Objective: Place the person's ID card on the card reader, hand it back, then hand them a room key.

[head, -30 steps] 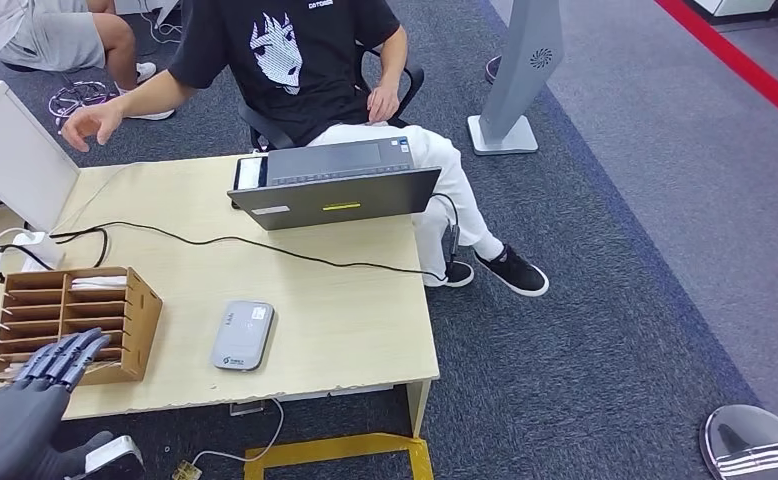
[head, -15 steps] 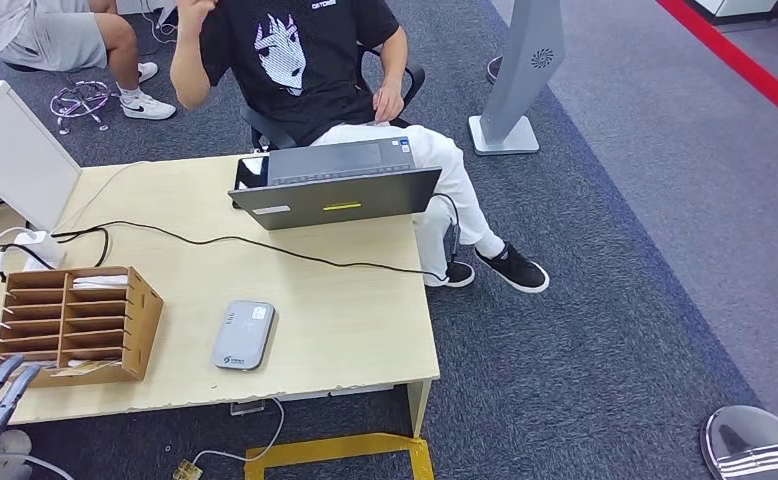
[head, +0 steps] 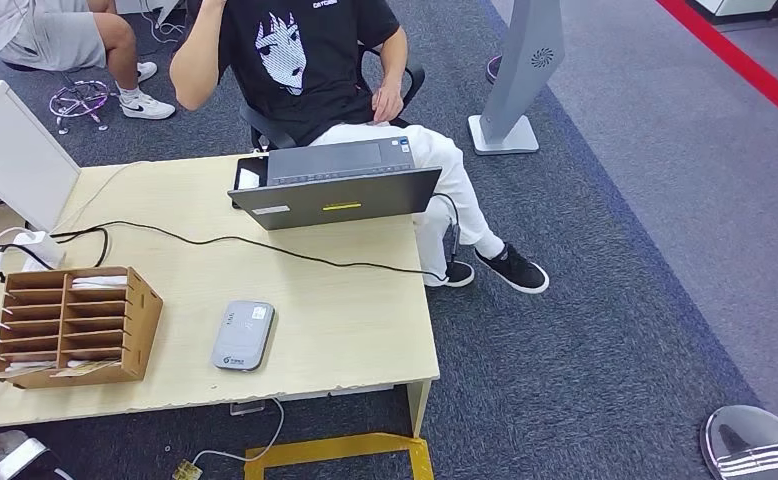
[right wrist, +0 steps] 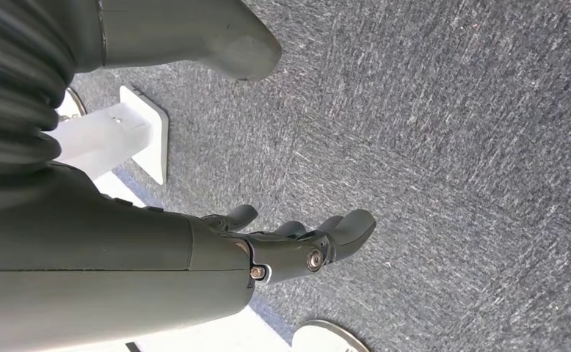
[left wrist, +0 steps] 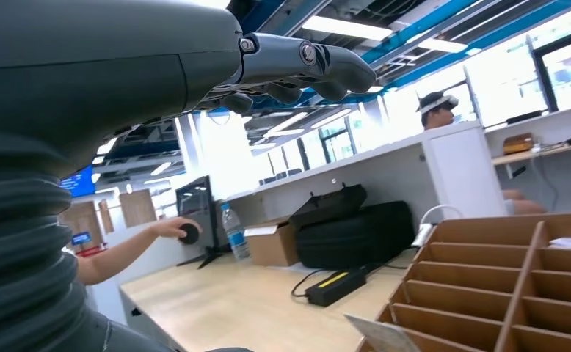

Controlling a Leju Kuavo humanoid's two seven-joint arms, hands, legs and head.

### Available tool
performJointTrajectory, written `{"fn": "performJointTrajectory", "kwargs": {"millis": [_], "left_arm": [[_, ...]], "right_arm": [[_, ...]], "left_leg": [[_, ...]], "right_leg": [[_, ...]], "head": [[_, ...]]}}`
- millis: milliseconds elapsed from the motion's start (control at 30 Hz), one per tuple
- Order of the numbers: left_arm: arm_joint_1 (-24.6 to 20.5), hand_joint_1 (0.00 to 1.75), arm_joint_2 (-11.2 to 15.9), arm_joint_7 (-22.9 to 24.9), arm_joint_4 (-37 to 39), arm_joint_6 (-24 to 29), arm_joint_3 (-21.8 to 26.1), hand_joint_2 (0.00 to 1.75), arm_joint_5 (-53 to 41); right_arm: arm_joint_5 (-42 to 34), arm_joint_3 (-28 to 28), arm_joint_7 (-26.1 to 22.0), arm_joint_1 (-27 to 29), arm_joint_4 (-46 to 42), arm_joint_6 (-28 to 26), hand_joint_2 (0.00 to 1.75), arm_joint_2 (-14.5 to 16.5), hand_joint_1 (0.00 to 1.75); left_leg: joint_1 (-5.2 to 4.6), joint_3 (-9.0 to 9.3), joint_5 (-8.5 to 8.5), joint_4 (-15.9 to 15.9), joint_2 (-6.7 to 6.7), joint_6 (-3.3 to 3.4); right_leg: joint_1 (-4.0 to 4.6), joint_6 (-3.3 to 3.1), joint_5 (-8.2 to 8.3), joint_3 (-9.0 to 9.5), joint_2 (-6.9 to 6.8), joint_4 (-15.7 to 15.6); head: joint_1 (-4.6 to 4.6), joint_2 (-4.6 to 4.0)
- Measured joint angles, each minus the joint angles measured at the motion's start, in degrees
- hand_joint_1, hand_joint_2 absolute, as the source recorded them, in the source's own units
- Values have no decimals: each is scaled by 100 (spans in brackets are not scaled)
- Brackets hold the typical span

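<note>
"Plywood comes first on the left: the slotted organiser (head: 70, 325) stands at the desk's (head: 355, 330) near left corner, with pale cards (head: 98, 283) lying in an upper slot."

"And the robot's left hand (left wrist: 297, 70)?"

"The left wrist view has it up in the air beside that organiser (left wrist: 488, 286), fingers stretched out with the tips a little bent and nothing in them."

"Where is the card reader (head: 243, 336)?"

"Just right of the organiser, apart from it: a flat grey pad near the desk's front edge, with no card on top."

"Further right?"

"A black cable (head: 265, 245) crosses the desk toward the grey laptop (head: 335, 185) at the far edge. A small white thing (head: 249, 178) sits at the laptop's left end; whether it is the ID card cannot be told."

"The person (head: 305, 60)?"

"Seated behind the laptop in a black printed T-shirt and white trousers, one arm raised toward the head, the other hand resting by the lap. A grey stand (head: 520, 70) is on the carpet to the right."

"And the right hand (right wrist: 297, 246)?"

"It hangs over the grey carpet (right wrist: 451, 147), fingers loosely curved and apart, holding nothing."
</note>
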Motion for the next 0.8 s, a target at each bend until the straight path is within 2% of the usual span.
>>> {"fn": "performJointTrajectory", "kwargs": {"millis": [300,600,800], "left_arm": [[-205,0,-448,-230,589,-33,346,175,8],[-347,0,-628,-392,891,-105,445,175,67],[-768,0,-781,-636,1312,-94,344,175,-7]], "right_arm": [[43,-1,22,-1,0,76,175,0,0],[56,-1,48,-14,0,94,175,0,0],[66,-1,53,-69,0,160,175,0,0]], "left_leg": [[1,0,0,0,0,0],[1,0,0,0,-1,0],[0,1,2,1,-3,1]], "right_leg": [[0,0,0,-1,0,0],[0,0,0,-1,0,0],[0,0,1,0,-4,0]], "head": [[0,0],[0,0],[0,0]]}}
